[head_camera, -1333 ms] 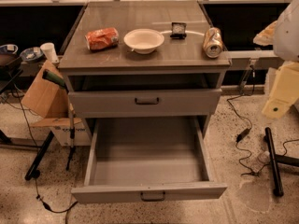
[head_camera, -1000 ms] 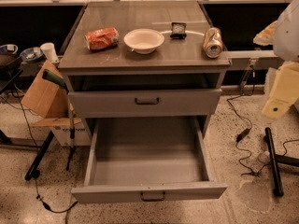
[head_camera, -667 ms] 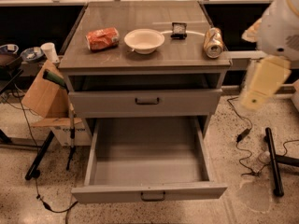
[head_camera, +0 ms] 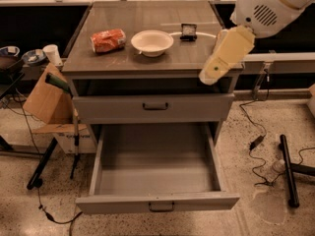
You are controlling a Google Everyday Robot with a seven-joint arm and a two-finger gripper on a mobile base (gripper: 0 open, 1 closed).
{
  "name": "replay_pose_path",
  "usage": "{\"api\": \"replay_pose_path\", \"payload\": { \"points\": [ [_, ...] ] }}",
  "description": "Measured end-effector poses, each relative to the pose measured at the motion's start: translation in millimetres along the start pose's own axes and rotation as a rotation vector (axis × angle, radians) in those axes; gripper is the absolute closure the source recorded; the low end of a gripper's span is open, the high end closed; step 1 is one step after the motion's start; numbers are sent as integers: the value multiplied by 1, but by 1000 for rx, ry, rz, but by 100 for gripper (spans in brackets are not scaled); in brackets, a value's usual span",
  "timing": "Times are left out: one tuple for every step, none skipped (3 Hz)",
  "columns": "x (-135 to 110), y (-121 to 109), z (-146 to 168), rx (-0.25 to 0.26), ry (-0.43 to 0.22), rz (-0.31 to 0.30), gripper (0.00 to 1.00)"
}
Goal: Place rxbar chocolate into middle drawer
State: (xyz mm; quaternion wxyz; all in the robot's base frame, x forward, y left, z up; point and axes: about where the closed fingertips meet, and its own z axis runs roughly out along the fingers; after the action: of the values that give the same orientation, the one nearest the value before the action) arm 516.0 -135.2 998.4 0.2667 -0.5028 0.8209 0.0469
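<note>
The cabinet top bears a snack bag, a white bowl and the rxbar chocolate (pincer in view).

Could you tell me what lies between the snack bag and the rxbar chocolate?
Camera view: the white bowl. The gripper hangs at the countertop edge.

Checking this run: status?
Gripper at tabletop's right edge. Rxbar on top, right of bowl, not yet picked. Drawer open, empty.

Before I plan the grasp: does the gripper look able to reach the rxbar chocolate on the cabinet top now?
Probably yes. The gripper hangs over the top's right front edge, and the rxbar chocolate lies farther back, uncovered and apart from the white bowl.
</note>
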Motion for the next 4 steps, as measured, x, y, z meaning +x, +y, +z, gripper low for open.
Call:
{"api": "replay_pose_path", "payload": {
  "points": [
    [-22,-22,10,12,-100,180,0],
    [-36,-38,15,47,-189,356,0],
    [-43,-43,14,62,-219,398,0],
    [-43,-43,14,62,-219,398,0]
  ]
}}
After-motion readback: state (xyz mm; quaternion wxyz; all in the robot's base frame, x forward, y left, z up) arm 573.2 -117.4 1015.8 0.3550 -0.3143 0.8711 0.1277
